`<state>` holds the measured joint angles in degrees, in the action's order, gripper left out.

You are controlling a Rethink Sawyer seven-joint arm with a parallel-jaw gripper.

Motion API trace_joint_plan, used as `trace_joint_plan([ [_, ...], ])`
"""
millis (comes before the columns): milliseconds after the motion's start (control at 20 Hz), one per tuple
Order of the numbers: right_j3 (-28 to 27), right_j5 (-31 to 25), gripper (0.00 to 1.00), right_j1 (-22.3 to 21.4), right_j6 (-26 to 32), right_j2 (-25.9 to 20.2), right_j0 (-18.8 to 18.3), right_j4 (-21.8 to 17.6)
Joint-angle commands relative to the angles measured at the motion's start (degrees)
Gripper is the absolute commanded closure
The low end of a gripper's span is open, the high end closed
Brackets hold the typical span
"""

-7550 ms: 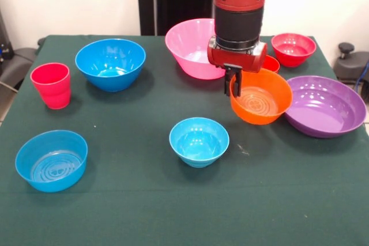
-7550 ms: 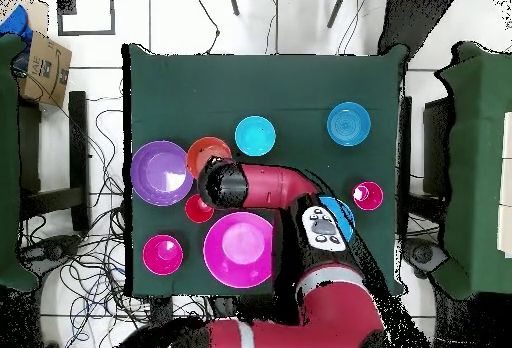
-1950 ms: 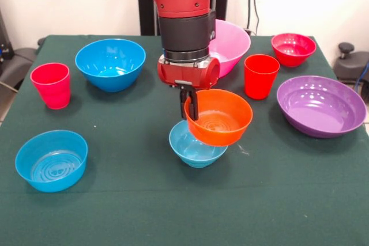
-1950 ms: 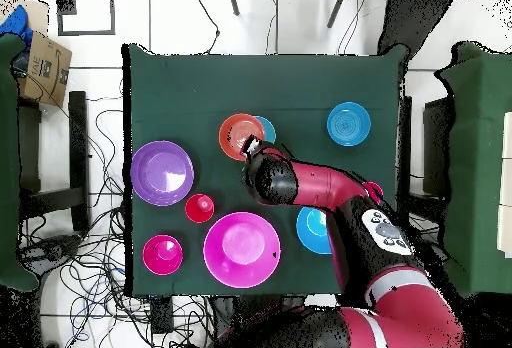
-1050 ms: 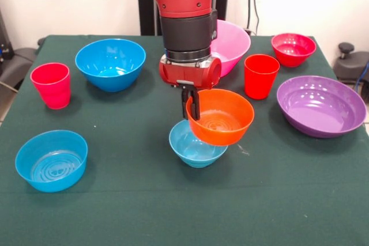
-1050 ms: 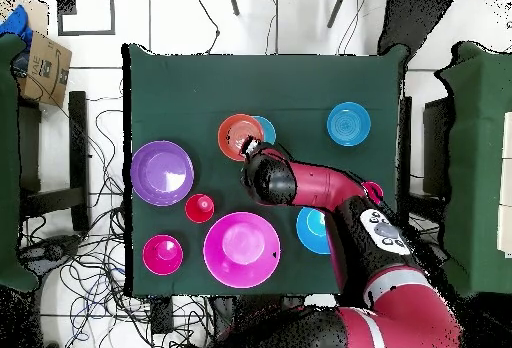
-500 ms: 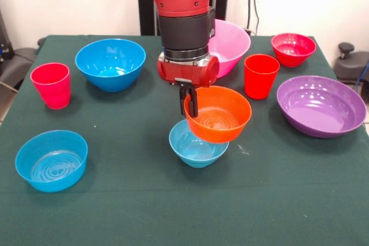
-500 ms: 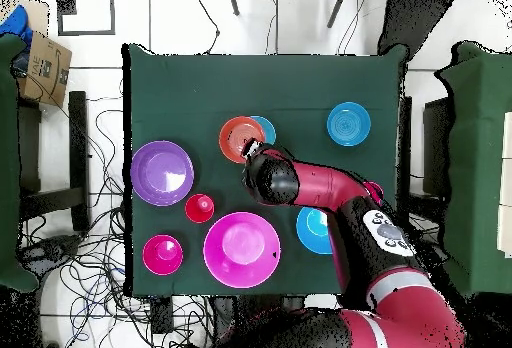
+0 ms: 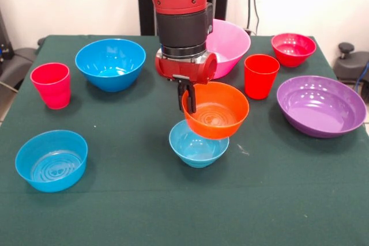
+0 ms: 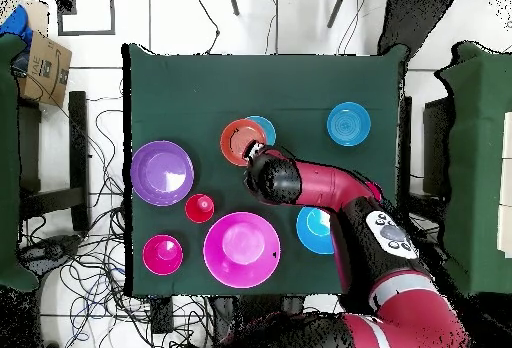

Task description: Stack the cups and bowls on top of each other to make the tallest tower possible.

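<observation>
My pincer (image 9: 187, 97) is clamped on the rim of the orange bowl (image 9: 217, 110), one finger inside and one outside, at the side of the bowl that lies to the left in the front view. I hold that bowl in the air, tilted a little, just above the light-blue bowl (image 9: 198, 144), which stands on the green tabletop (image 9: 173, 205). The orange bowl covers much of the light-blue one's mouth but sits off toward the right in the front view; I cannot tell whether the two touch. From overhead the orange bowl (image 10: 241, 141) overlaps the light-blue bowl (image 10: 264, 127), whose far edge peeps out beside it, and my pincer (image 10: 252, 151) is at the orange rim.

Around them, each standing alone: the pink bowl (image 9: 230, 41) behind my wrist, the orange-red cup (image 9: 260, 76) just beside it, the red bowl (image 9: 293, 48) at the far corner, and the purple bowl (image 9: 320, 105) near the right edge in the front view. On the other side are the deep blue bowl (image 9: 110, 63), the pinkish-red cup (image 9: 51, 85) and, nearer the camera, the small blue bowl (image 9: 51, 160). All are upright and well apart from the pair under my pincer.
</observation>
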<state>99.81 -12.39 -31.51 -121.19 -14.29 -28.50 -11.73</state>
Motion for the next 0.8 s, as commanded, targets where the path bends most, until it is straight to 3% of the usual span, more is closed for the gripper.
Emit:
trace_joint_plan([
  [50, -2.4, -4.4, 1.0, 1.9, 2.2, -1.7, -0.5, -3.2],
  [350, -4.2, 0.6, 1.0, 5.6, 0.5, -0.2, 0.9, -4.2],
  [800, -7.3, 2.9, 1.0, 8.3, 1.7, 2.5, 0.9, -8.1],
])
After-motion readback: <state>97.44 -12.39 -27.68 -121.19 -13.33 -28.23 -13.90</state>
